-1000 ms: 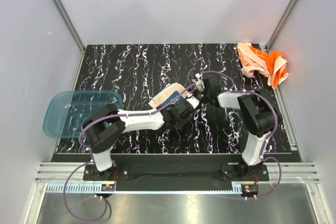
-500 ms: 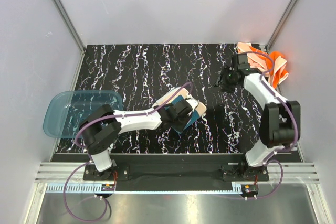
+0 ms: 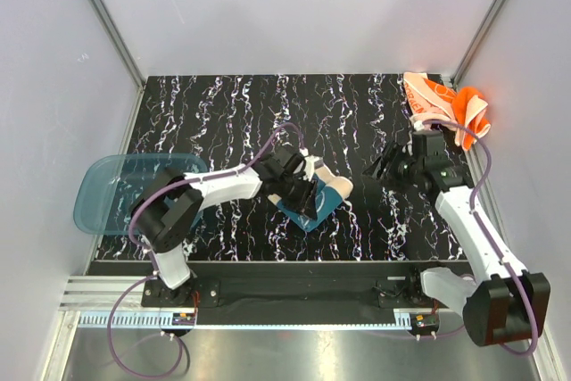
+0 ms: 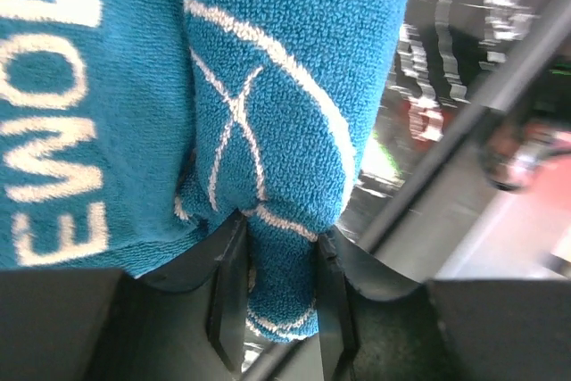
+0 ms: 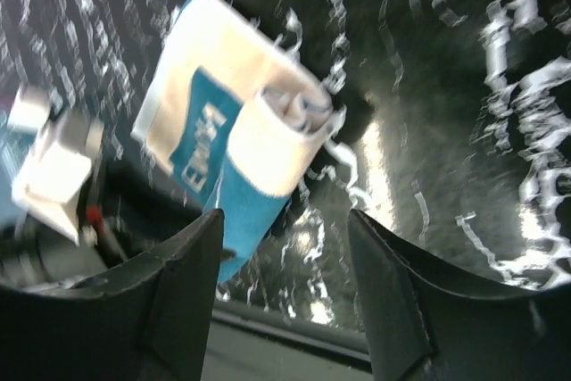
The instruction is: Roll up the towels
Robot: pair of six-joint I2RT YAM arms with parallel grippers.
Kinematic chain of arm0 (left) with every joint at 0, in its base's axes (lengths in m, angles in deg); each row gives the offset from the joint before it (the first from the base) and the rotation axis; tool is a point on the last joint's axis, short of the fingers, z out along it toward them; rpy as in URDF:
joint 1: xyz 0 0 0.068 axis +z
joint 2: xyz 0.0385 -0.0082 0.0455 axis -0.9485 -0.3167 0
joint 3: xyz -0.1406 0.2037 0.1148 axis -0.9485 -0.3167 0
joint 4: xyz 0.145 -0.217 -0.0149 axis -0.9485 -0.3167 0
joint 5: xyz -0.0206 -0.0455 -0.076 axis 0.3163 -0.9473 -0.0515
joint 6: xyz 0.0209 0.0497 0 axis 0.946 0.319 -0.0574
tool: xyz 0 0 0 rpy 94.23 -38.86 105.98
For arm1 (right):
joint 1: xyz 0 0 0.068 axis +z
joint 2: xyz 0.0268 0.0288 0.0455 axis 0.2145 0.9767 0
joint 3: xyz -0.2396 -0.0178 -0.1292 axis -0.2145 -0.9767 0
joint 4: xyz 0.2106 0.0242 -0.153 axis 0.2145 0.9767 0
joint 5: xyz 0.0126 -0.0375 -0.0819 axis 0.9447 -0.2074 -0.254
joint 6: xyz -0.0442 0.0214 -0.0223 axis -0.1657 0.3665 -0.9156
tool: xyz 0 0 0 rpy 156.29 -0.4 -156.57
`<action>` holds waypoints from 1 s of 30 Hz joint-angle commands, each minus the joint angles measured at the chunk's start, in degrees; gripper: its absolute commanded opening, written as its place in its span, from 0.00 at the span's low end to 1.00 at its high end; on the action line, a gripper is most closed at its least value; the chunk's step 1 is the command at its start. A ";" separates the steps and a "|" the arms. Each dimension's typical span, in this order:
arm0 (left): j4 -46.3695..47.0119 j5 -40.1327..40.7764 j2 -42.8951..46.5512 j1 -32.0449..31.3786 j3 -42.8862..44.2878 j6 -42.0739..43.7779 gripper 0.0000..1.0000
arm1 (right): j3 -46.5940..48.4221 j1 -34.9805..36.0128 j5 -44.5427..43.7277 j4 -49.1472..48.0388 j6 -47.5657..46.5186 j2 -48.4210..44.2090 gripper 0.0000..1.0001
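Observation:
The teal-blue towel [image 3: 314,205] lies partly rolled at the middle front of the black marbled table, with its cream roll [image 3: 335,186] on the right side. My left gripper [image 3: 298,186] is shut on a fold of it; in the left wrist view the teal cloth [image 4: 268,86] is pinched between the fingers [image 4: 228,287]. My right gripper [image 3: 384,167] is open and empty, to the right of the towel and apart from it. In the right wrist view the towel [image 5: 254,131] lies ahead of the open gripper [image 5: 284,220]. The orange towel [image 3: 446,106] lies crumpled at the back right corner.
A translucent blue tray [image 3: 107,194] sits over the table's left edge. Grey walls with metal posts close in the left, back and right. The left arm [image 5: 53,167] shows beside the towel in the right wrist view.
The right arm swung from the teal towel out toward the orange towel, gripper open. The left gripper kept hold of the teal towel and shifted slightly.

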 commanded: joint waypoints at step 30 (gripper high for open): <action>20.44 -35.68 -16.61 13.69 1.39 -24.70 0.39 | -15.19 9.48 23.68 -59.79 10.90 26.63 0.40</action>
